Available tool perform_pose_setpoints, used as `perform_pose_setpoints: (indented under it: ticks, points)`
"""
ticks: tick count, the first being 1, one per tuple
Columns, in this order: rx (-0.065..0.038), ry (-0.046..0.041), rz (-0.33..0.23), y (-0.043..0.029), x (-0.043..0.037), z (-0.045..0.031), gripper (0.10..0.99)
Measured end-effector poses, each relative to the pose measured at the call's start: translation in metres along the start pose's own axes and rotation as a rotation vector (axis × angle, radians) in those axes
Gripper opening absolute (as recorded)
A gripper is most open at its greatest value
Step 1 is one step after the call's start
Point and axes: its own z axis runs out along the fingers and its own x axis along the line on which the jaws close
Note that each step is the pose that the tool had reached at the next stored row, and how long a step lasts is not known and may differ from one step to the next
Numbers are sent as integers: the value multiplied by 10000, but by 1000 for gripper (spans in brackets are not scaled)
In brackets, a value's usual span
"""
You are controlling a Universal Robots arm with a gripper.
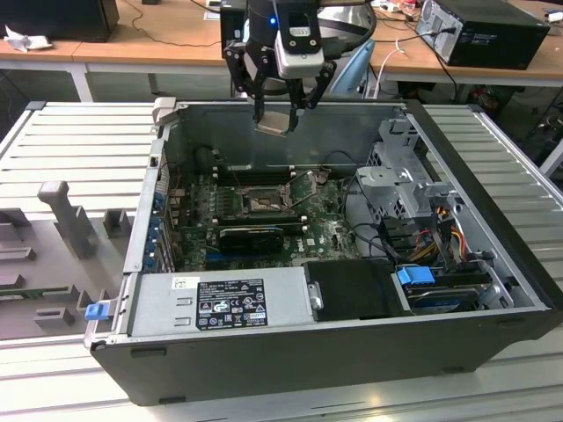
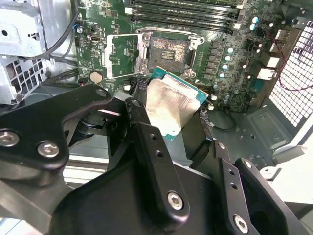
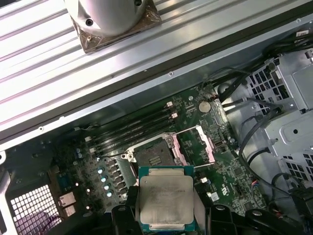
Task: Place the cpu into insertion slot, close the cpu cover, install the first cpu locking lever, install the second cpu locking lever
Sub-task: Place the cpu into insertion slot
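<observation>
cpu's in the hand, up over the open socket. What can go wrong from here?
1. The cpu hangs well above the insertion slot and looks tilted in the hand. If it is lowered that way, it might seat crooked.
2. The cpu cover stands open right beside the slot, so the hand could catch it on the way down.
3. The grip is only on the chip's edges, so the chip might slip.
</observation>
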Motion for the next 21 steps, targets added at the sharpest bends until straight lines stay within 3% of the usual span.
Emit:
perform_pose_setpoints:
  ticks: [16,21]
  points:
    - [-17,-80,898,-1,0,8,529]
    - [-14,-87,956,-18,-1,15,529]
